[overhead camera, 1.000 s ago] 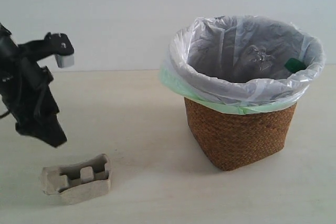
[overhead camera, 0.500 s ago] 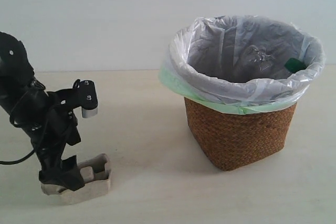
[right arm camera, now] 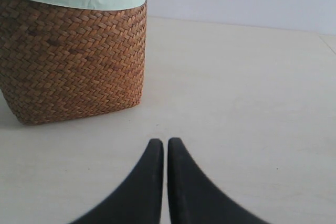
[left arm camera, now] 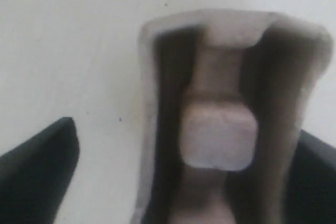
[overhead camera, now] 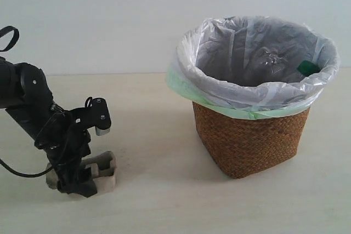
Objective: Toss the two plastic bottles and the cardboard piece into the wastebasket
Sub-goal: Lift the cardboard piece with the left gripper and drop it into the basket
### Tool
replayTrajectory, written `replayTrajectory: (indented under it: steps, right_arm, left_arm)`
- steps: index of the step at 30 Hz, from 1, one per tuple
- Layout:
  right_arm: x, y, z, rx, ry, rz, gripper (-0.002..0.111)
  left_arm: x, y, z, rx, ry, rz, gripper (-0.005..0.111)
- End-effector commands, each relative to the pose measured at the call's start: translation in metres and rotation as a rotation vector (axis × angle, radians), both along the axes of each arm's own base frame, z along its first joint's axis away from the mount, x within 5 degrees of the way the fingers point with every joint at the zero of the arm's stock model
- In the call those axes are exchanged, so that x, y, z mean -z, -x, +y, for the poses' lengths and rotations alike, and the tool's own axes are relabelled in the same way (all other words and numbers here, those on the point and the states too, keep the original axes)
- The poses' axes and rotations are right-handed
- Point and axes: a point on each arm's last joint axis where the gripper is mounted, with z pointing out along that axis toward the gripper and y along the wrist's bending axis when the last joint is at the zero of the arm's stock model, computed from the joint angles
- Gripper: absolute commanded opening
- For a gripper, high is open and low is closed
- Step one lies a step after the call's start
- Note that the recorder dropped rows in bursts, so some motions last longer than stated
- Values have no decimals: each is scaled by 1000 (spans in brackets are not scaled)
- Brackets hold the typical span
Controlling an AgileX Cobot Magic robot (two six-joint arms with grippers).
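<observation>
My surroundings: one pale surface (overhead camera: 153,108), one plain wall (overhead camera: 109,20).
Surface: cream-beige, matt, smooth, a few tiny dark specks, running back to a straight seam with the wall. Wall: flat, unmarked, pale grey-white with a bluish cast, filling all I see behind the surface. Light: soft, even, diffuse; shadows on the surface are faint and blurred at the edges.

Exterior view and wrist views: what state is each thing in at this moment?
cardboard piece: lying on the table, hollows up, not lifted.
left gripper: open, fingers either side of the cardboard piece.
right gripper: shut, empty.
wastebasket: upright, lined with a bag, green cap inside.
</observation>
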Motion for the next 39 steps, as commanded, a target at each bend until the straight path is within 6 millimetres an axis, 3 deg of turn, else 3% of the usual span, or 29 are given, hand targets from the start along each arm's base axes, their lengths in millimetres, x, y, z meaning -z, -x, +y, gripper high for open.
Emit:
replayTrajectory:
  steps: [1,2,3,4,7,12,15,20,23,28,33,37,39]
  right_arm:
    - [-1,0,0,5,1,-15,0]
    - [-1,0,0,5,1,-15,0]
    - [-1,0,0,5,1,-15,0]
    - [-1,0,0,5,1,-15,0]
    - [-1,0,0,5,1,-15,0]
    - [-1,0,0,5,1,-15,0]
    - [-1,0,0,5,1,-15,0]
    - [-1,0,0,5,1,-15,0]
    - [-1,0,0,5,1,-15,0]
    - [-1,0,0,5,1,-15,0]
    - [-1,0,0,5,1,-15,0]
    - [-1,0,0,5,1,-15,0]
    - [-1,0,0,5,1,-15,0]
  left_arm:
    - [1,0,-1,-44,5,-2,38]
    - [1,0,-1,-47,5,-1,29]
    - [1,0,0,-26,-16,-8,8]
    - [0,0,3,1,-46,-16,4]
    - [-16,-7,8,-145,-64,-117,4]
    - [-90,-26,27,-477,-89,-426,4]
    - [-125,-31,39,-619,-134,-568,4]
    - [-183,-32,74,-1106,-271,-842,4]
    - [-201,-31,82,-1124,-376,-914,4]
    - [-200,-32,79,-1134,-337,-880,4]
    - [-178,-42,59,-1145,-83,-723,4]
    - [-165,-55,21,-1061,327,-537,4]
    - [-178,-58,-7,-1014,638,-453,4]
